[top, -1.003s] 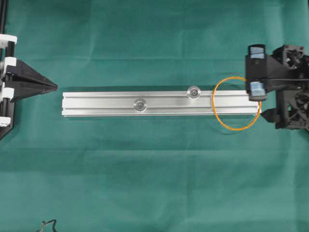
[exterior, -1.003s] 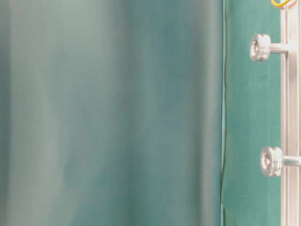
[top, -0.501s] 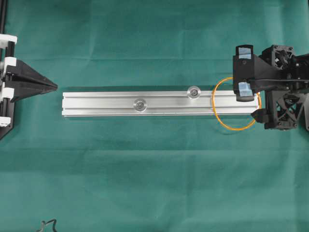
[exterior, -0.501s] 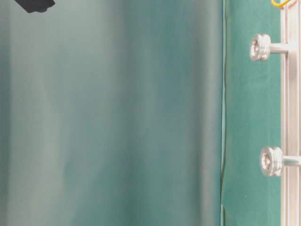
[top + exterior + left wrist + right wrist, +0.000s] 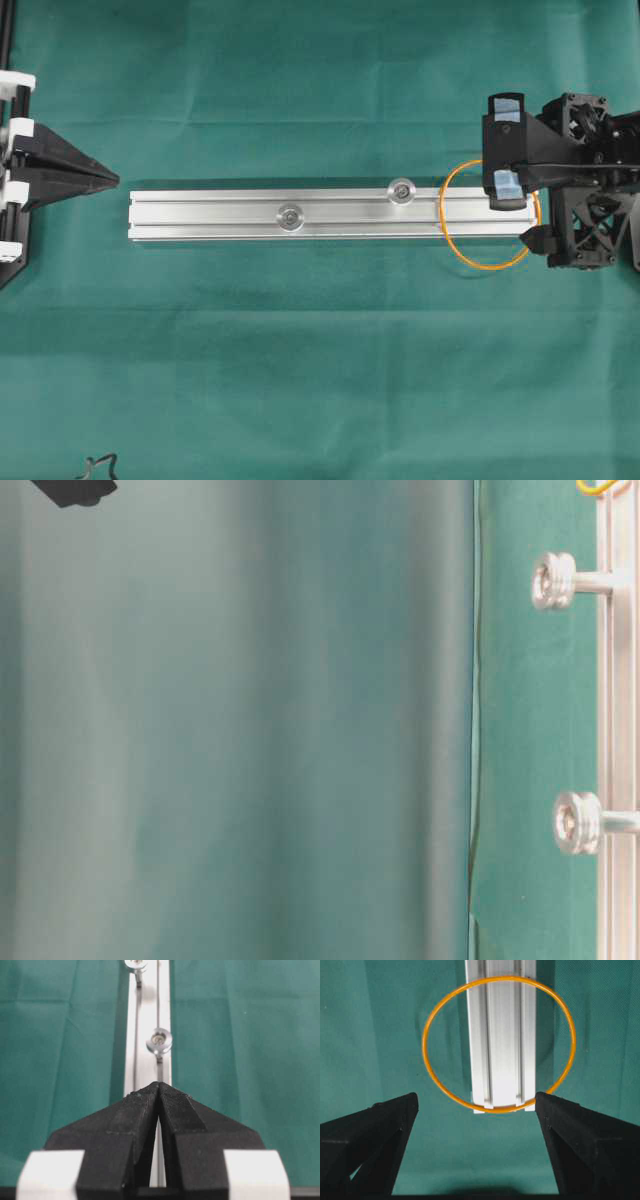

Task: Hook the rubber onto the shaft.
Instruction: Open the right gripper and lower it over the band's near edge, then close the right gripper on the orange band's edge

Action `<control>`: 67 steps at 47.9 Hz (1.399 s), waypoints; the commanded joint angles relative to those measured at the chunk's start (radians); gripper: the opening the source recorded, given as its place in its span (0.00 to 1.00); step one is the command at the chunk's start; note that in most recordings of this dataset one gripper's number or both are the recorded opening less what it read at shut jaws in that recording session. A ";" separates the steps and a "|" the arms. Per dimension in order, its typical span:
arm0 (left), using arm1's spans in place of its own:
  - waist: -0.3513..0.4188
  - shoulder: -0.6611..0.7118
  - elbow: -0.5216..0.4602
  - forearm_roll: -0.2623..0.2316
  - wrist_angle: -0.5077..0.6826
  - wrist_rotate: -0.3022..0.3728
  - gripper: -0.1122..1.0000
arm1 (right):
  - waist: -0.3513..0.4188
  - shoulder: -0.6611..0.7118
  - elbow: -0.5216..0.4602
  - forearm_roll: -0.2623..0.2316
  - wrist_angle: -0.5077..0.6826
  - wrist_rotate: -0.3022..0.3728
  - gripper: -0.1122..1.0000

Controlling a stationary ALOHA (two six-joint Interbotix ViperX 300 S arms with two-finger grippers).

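The rubber (image 5: 487, 268) is a thin orange loop lying over the right end of the grey aluminium rail (image 5: 220, 215). It is held by nothing. Two silver shafts (image 5: 402, 190) (image 5: 291, 217) stand up from the rail. My right gripper (image 5: 525, 198) is open, with its fingers either side of the rail's end. In the right wrist view the rubber (image 5: 424, 1045) rings the rail end (image 5: 502, 1035) just ahead of the open gripper (image 5: 476, 1102). My left gripper (image 5: 112, 180) is shut and empty, off the rail's left end. In the left wrist view it (image 5: 159, 1085) points along the rail at the nearer shaft (image 5: 159, 1041).
Green cloth (image 5: 320, 380) covers the table. The table-level view shows both shafts (image 5: 553, 580) (image 5: 577, 822), a bit of the rubber (image 5: 597, 486) and a dark part of the arm (image 5: 70, 490) at the top left.
My right gripper moved left to the rail's end a second ago and has stayed still since. The rubber and the left gripper have not moved.
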 commanded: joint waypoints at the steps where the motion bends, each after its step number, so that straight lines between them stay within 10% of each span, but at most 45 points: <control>1: 0.003 0.009 -0.032 0.003 -0.006 0.000 0.10 | 0.000 -0.006 -0.021 0.003 -0.008 0.002 0.97; 67: 0.003 0.008 -0.032 0.003 -0.006 0.000 0.10 | 0.103 0.175 0.181 0.029 -0.365 0.005 0.97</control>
